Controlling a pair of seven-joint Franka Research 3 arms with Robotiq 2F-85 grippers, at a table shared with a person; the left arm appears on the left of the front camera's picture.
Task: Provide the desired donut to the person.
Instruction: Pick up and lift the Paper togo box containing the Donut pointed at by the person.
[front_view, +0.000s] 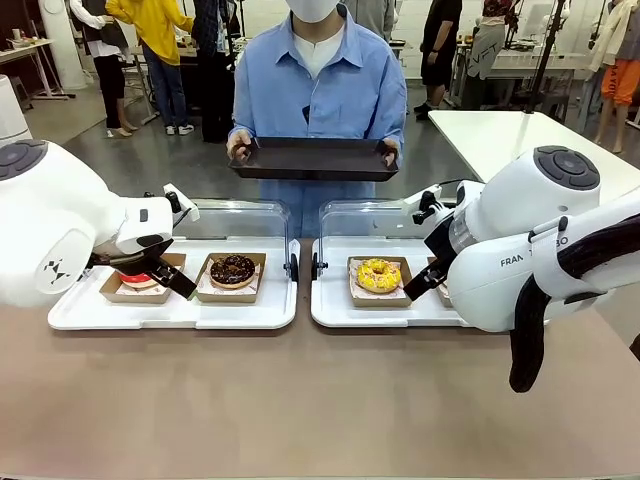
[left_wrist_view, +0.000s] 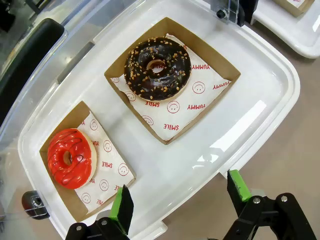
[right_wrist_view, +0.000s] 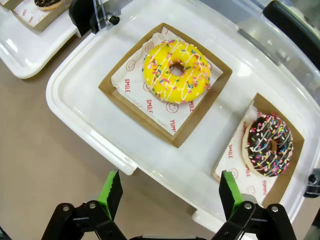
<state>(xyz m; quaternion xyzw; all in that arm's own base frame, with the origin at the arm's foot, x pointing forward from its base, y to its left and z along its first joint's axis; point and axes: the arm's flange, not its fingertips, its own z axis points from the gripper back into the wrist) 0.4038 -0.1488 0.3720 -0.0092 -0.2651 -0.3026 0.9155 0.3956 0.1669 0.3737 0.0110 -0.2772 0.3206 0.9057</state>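
I read left gripper (left_wrist_view: 180, 192) wide, empty, bottom of frame — red donut (left_wrist_view: 70, 157) lower left, chocolate donut (left_wrist_view: 157, 67) upper centre. Likewise right gripper (right_wrist_view: 170, 182) wide, empty — yellow donut (right_wrist_view: 176, 71) upper centre, dark sprinkled donut (right_wrist_view: 268, 145) right edge. Front view: person (front_view: 318, 85) top centre, holding black tray (front_view: 313, 158).

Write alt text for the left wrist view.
Two boxed donuts sit on a white tray: a red-glazed donut and a chocolate donut with nut crumbs. The robot's left hand hovers open over the tray's near edge.
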